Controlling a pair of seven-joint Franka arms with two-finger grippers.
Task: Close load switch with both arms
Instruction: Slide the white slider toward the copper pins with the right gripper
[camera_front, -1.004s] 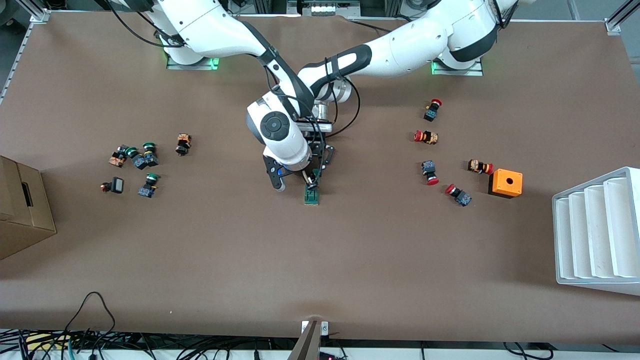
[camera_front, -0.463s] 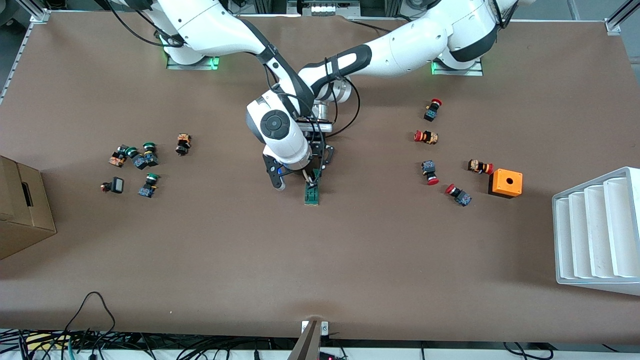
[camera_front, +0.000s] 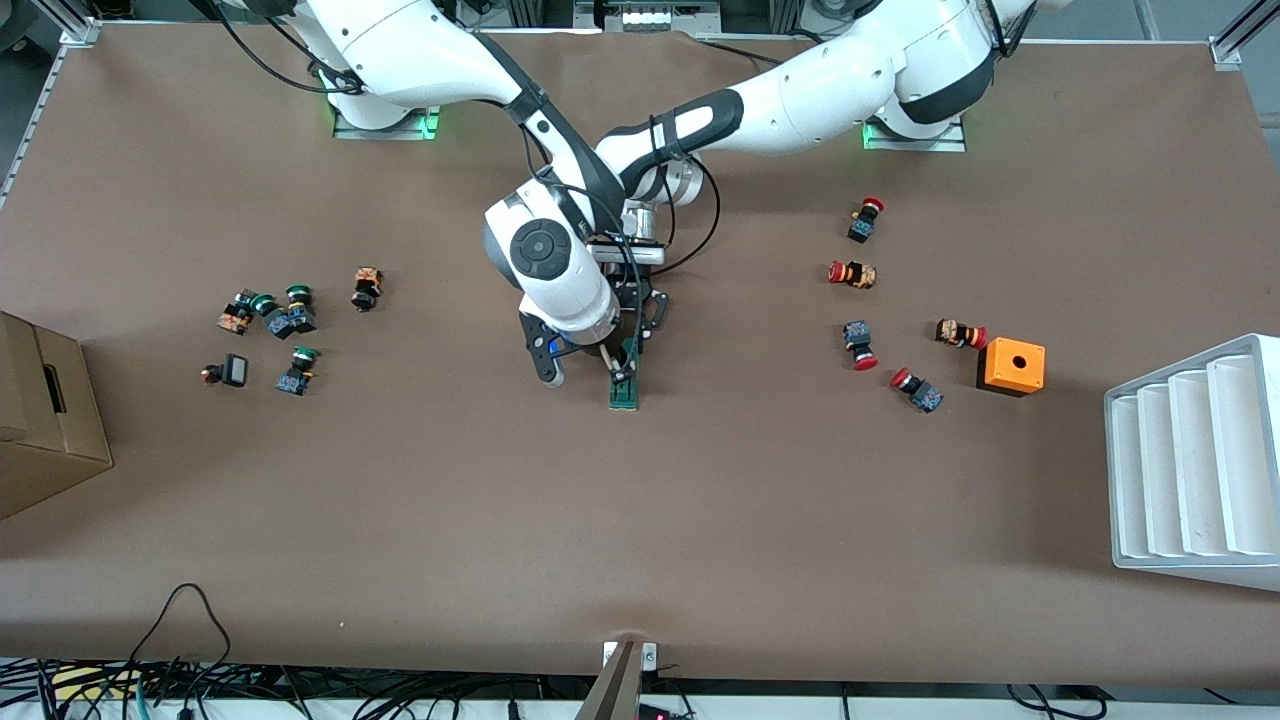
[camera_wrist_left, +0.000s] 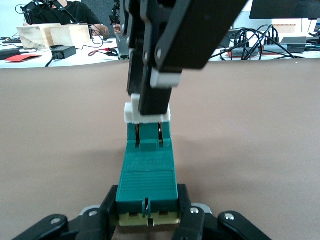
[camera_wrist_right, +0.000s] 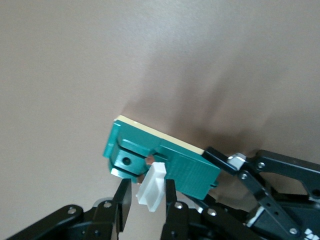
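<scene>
**Tally of the table, front view**

- Arms: two, from the top of the frame. One gripper each: left gripper (camera_wrist_left: 147, 212), right gripper (camera_wrist_right: 148, 194).
- Load switch (camera_front: 624, 385): one, centre frame.
- Red-capped push buttons (camera_front: 859, 344): five, mid-frame toward the left arm's end.
- Orange box (camera_front: 1011, 366): one.
- White ribbed rack (camera_front: 1190, 460): one.
- Green-capped push buttons (camera_front: 299, 368): three, toward the right arm's end.
- Red-tipped black part (camera_front: 225, 372): one.
- Orange-and-black parts (camera_front: 366, 288), cap colour unclear: two.
- Cardboard box (camera_front: 40, 420): one.

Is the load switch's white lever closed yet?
Not yet: the white lever stands raised off the load switch, between the right gripper's still-open fingers; the left gripper clamps the switch's end.
</scene>
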